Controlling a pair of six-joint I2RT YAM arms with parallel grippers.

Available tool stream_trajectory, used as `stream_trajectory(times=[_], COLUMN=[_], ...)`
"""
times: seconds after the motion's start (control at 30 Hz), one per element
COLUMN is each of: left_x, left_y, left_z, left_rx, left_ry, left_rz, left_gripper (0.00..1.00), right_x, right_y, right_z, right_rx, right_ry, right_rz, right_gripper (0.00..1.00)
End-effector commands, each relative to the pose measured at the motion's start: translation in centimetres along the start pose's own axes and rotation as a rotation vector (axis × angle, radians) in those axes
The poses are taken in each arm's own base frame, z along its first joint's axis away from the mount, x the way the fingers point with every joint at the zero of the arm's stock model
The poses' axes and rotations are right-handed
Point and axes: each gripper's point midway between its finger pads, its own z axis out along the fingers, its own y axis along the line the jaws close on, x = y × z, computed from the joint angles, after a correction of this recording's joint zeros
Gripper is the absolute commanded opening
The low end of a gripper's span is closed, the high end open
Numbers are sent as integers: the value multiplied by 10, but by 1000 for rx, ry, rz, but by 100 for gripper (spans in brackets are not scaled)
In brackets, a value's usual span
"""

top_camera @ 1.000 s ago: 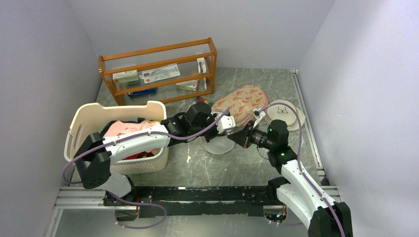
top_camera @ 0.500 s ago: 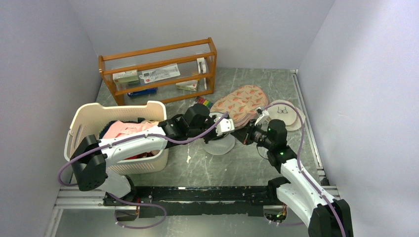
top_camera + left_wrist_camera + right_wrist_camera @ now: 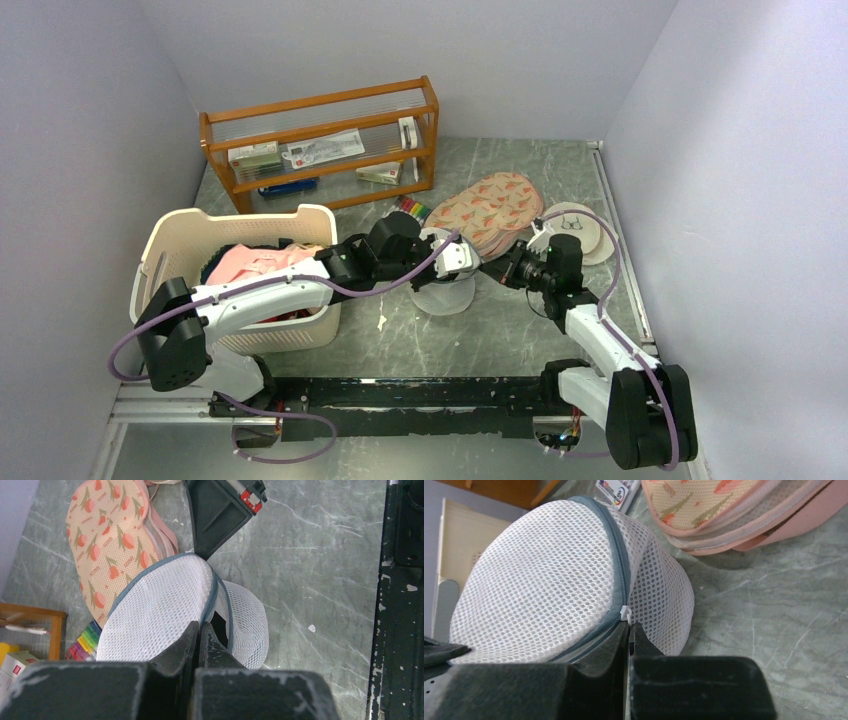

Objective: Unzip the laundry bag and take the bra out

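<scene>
The laundry bag is a white mesh dome with a grey zipper band, lying mid-table between both arms. My left gripper is shut on the bag's rim; in the left wrist view it pinches the grey band beside a dark gap in the bag. My right gripper is shut on the small white zipper pull, with its tips at the bag. The bra is hidden; only darkness shows inside the gap.
A cream laundry basket with a pink garment stands at the left. A wooden rack is at the back. Salmon patterned pads and cream discs lie behind the bag, coloured markers beside them.
Both grippers keep hold of the bag. The left gripper has barely moved. The right arm's elbow has swung back and slightly left and its wrist has moved a little farther back.
</scene>
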Motion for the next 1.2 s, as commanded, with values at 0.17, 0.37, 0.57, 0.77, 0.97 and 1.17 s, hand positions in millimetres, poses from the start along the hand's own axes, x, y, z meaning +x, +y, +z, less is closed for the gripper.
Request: stream_trajectory(times=[0.17, 0.37, 0.57, 0.77, 0.97, 1.17], left_x=[-8, -5, -4, -1, 4, 1], left_y=[23, 25, 14, 9, 6, 10], left_z=[-5, -4, 2, 9, 16, 13], left_rx=[-130, -148, -86, -68, -59, -83], left_ry=[-1, 2, -1, 15, 36, 33], left_rz=[29, 18, 5, -6, -14, -10], left_gripper=[12, 42, 59, 56, 49, 32], right_x=[-1, 0, 2, 7, 12, 16], right_y=[52, 73, 77, 82, 87, 87], right_z=[-23, -36, -38, -41, -43, -41], right_rx=[-290, -390, -416, -446, -477, -477], right_ry=[-12, -27, -16, -4, 14, 24], right_rz=[-168, -216, -217, -225, -233, -240], right_gripper=[0, 0, 0, 0, 0, 0])
